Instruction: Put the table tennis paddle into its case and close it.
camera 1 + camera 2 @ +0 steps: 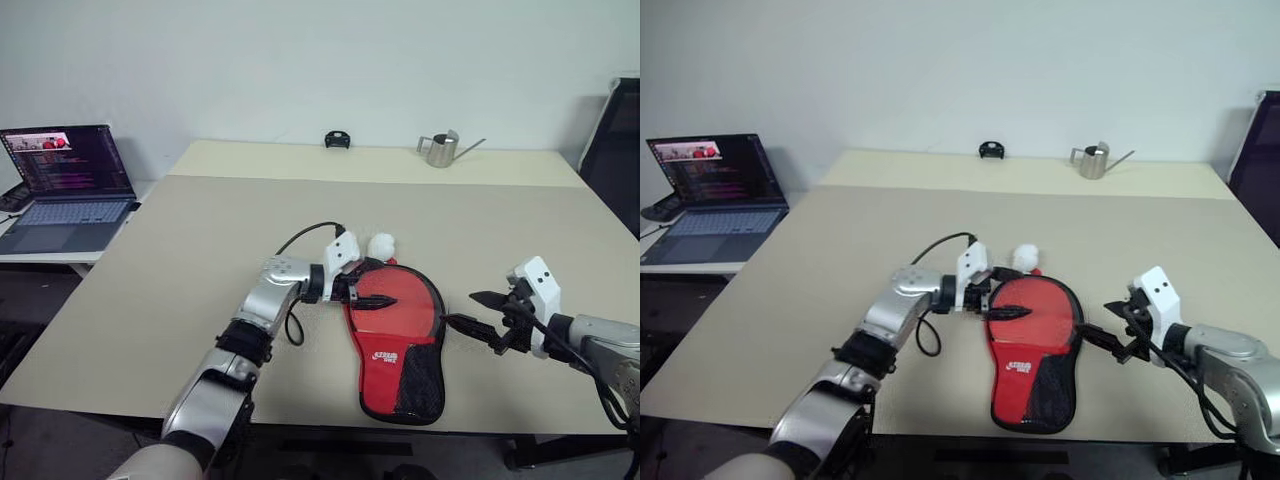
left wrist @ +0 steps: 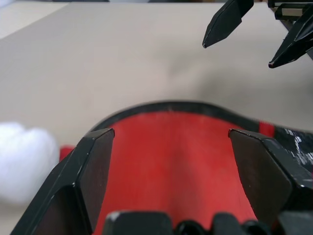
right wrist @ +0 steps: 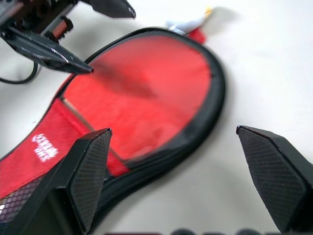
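Near the front edge of the matte beige bench lies the case, a soft paddle-shaped pouch, red side up, with a black zipper rim, a small white logo on its neck and black mesh at the narrow handle end. Within the rounded head, a smooth red surface ending in a straight pale edge is visible in the right wrist view; it appears to be the table tennis paddle lying inside the case, though this cannot be told for certain. A fluffy white pom-pom pull sits just beyond the head of the case. The left gripper, jaws spread wide and holding nothing, hovers over the left rim of the head, pointing right. The right gripper, jaws likewise wide apart and empty, hangs just off the case's right side. Along the far edge stand a small metal watering can and a small black object. An open laptop rests on a side table at the left
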`<state>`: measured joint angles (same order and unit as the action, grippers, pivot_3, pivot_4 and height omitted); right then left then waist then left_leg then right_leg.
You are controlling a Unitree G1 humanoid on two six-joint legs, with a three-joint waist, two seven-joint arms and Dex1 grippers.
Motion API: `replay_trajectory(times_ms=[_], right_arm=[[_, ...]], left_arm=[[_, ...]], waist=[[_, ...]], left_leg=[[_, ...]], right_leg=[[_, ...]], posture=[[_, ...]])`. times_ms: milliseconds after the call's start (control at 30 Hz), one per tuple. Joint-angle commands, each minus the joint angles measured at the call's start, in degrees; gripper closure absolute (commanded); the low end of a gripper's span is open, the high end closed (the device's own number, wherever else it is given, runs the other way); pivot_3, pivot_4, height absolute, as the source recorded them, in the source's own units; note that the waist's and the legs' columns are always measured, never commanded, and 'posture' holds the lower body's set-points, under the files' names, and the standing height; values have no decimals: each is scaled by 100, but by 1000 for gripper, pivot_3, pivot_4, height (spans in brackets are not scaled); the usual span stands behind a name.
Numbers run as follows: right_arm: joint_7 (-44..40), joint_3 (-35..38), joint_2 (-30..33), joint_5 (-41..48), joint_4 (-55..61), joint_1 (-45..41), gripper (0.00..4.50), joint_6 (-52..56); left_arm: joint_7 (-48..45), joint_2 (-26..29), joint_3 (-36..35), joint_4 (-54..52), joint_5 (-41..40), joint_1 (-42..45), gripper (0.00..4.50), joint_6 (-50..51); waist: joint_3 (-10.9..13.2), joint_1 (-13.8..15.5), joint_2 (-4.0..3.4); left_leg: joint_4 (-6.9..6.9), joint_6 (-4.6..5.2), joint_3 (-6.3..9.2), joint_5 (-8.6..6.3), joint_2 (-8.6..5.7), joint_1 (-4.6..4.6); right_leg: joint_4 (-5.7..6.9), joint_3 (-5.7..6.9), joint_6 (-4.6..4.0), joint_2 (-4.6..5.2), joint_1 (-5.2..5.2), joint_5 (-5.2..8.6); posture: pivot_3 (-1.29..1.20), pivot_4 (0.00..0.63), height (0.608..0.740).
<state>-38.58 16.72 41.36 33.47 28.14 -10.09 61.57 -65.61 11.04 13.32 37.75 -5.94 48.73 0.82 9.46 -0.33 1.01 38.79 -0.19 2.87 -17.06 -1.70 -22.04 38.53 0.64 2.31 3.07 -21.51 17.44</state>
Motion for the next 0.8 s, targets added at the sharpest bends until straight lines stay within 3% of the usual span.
replay_trajectory(times_ms=[33, 133, 467, 800], right_arm=[[53, 98, 115, 33, -67, -207, 0, -197], [112, 12, 130, 3, -173, -392, 0, -245], [97, -861, -231, -129, -1603, -2399, 0, -475], [549, -1890, -1921, -1291, -5103, -4522, 0, -1773]], left_arm=[[16, -96, 67, 532, 177, 142, 448, -395], [2, -134, 115, 819, 310, 127, 448, -556], [448, -207, 218, 1595, 772, 72, 448, -1156], [464, -315, 267, 1597, 811, -68, 448, -1214]], waist=[[0, -3, 0], [2, 5, 1], [2, 19, 0], [-4, 38, -7]], left_leg=[[0, 0, 0, 0, 1, 0], [1, 0, 0, 1, 1, -1], [4, -1, -2, 1, 1, 8], [11, -4, -2, 4, -2, 9]], right_leg=[[0, 0, 0, -1, -1, 0], [2, 1, 0, -1, -2, 0], [8, -1, -1, 2, 3, 0], [24, 2, -1, 5, -1, 0]], posture=[[0, 150, 740], [0, 150, 740], [0, 150, 740], [0, 150, 740]])
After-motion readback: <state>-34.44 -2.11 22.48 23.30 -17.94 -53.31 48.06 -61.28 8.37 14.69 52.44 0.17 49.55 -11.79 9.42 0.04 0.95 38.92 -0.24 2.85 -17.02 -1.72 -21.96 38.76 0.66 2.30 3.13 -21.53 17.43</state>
